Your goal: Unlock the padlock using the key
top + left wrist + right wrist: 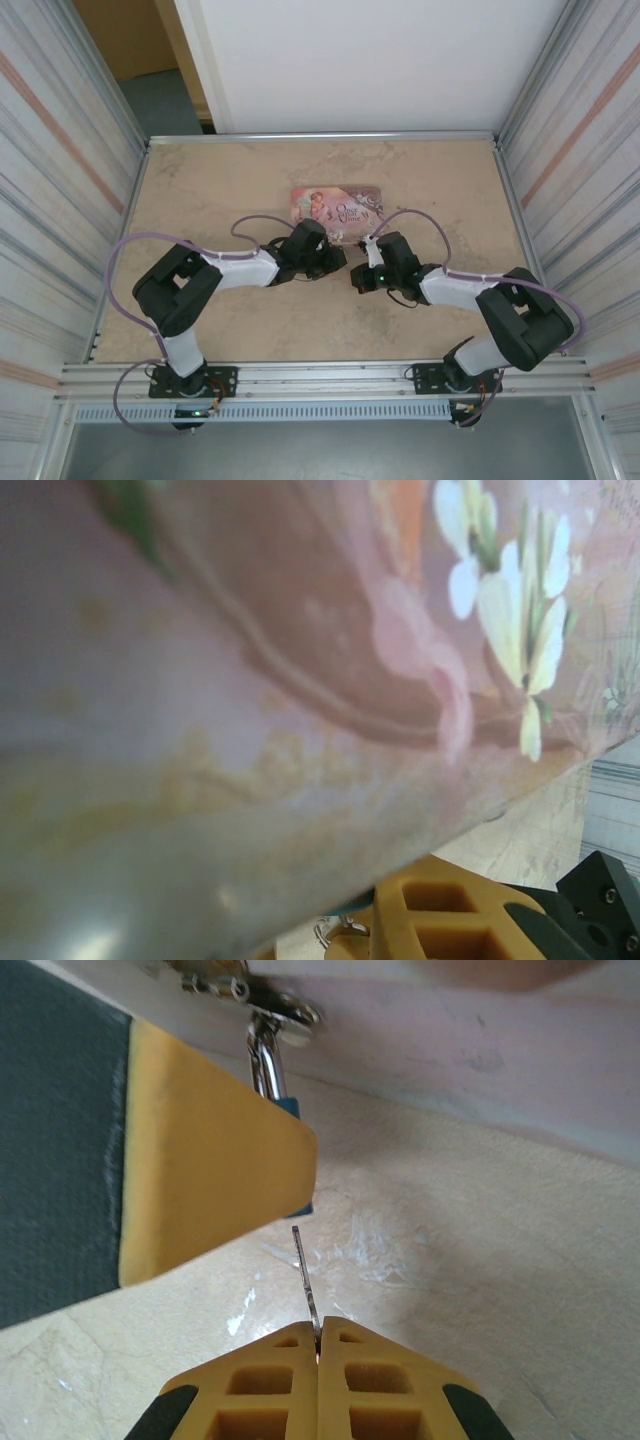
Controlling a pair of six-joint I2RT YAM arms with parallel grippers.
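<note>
Clenched at six o'clock in its wrist view, the right tool pinches the key, blade aimed toward twelve. Beyond, the left tool lays one yellow finger over the padlock at eleven. Just a blue edge and the silver shackle show, so its grip cannot be told. Farther off, the pink tin sits on the beige marbled tabletop, with ribbed walls at three and nine in the top view.

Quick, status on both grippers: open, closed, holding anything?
Left gripper: closed on the padlock, as far as the right wrist view shows.
Right gripper: shut on the key.
</note>
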